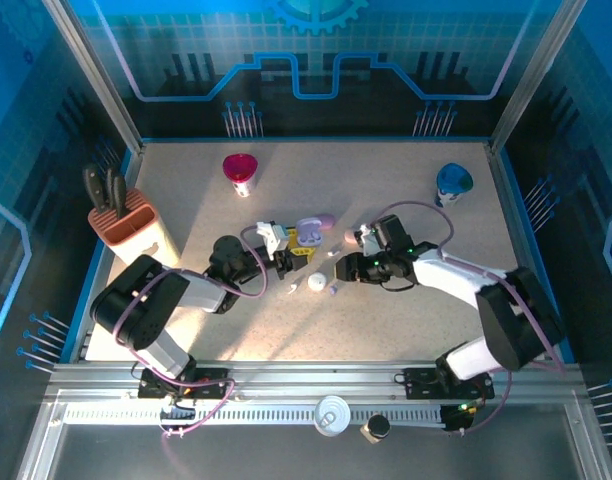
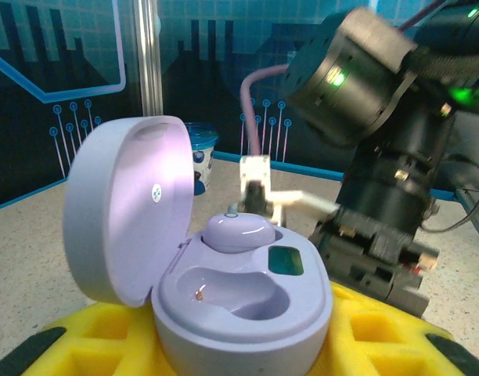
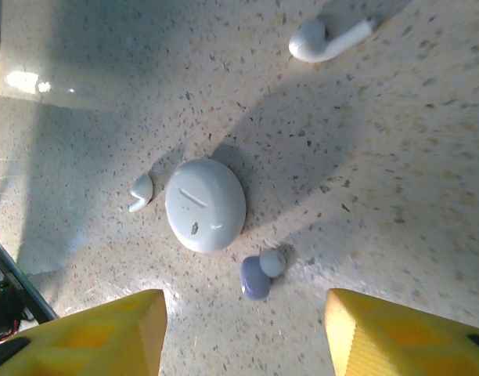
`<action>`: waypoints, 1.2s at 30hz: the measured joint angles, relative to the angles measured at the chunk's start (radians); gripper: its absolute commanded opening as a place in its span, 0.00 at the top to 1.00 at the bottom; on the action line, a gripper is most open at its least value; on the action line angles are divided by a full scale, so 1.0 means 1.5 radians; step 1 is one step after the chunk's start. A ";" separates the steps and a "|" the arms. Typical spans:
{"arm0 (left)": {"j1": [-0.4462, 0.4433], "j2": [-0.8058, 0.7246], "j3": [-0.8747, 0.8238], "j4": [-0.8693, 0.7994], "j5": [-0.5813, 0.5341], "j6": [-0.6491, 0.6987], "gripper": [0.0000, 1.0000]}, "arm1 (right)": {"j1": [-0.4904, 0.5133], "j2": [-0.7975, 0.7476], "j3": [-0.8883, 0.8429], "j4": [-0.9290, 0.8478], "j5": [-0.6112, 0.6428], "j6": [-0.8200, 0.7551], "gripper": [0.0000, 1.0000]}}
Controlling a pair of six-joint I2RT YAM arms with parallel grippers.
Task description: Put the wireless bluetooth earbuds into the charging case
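From above, the left gripper [image 1: 294, 252] pinches the open lilac charging case [image 1: 309, 232] mid-table, the right gripper [image 1: 348, 266] near it beside a closed white case [image 1: 316, 283]. The left wrist view shows one lilac earbud [image 2: 238, 232] seated in the charging case's far well. In the right wrist view the right gripper's yellow fingers [image 3: 106, 329] are spread above a purple earbud [image 3: 253, 282] and two white earbuds [image 3: 140, 193]

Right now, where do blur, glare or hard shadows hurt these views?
Left wrist: the open lilac charging case is sharp, the right arm behind it is blurred. Right wrist: the table is crisp with hard-edged shadows and a glare patch at upper left; the yellow fingertips are soft. Top external: a bright band washes out the table beside the left arm.
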 measured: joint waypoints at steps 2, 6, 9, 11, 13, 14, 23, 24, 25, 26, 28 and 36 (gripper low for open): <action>0.001 -0.009 -0.004 -0.001 0.000 0.000 0.63 | 0.003 0.046 0.017 0.006 -0.012 -0.007 0.44; 0.001 -0.030 -0.009 -0.003 -0.001 0.000 0.64 | 0.007 0.127 0.068 0.015 -0.039 -0.030 0.44; 0.001 -0.048 -0.017 -0.006 -0.003 0.000 0.64 | 0.013 0.173 0.104 0.015 -0.061 -0.049 0.44; 0.001 -0.057 -0.022 -0.008 -0.003 0.000 0.64 | 0.018 0.189 0.117 0.016 -0.073 -0.059 0.44; 0.001 -0.060 -0.024 -0.010 -0.003 0.000 0.63 | 0.020 0.200 0.126 0.014 -0.085 -0.069 0.45; 0.001 -0.061 -0.025 -0.012 -0.003 0.000 0.64 | 0.021 0.205 0.130 0.014 -0.092 -0.074 0.46; 0.001 -0.062 -0.025 -0.027 -0.003 0.000 0.63 | 0.021 0.201 0.115 0.007 -0.119 -0.091 0.48; 0.001 -0.062 -0.025 -0.027 -0.003 0.000 0.63 | 0.021 0.194 0.106 0.008 -0.119 -0.091 0.48; 0.001 -0.062 -0.025 -0.027 -0.003 0.000 0.63 | 0.023 0.185 0.094 0.007 -0.119 -0.092 0.48; 0.001 -0.062 -0.025 -0.027 -0.003 0.000 0.63 | 0.024 0.174 0.083 0.004 -0.118 -0.092 0.48; 0.001 -0.062 -0.025 -0.027 -0.003 0.000 0.63 | 0.025 0.156 0.063 -0.003 -0.118 -0.091 0.48; 0.001 -0.062 -0.025 -0.027 -0.003 0.000 0.63 | 0.041 0.115 0.027 -0.028 -0.116 -0.088 0.48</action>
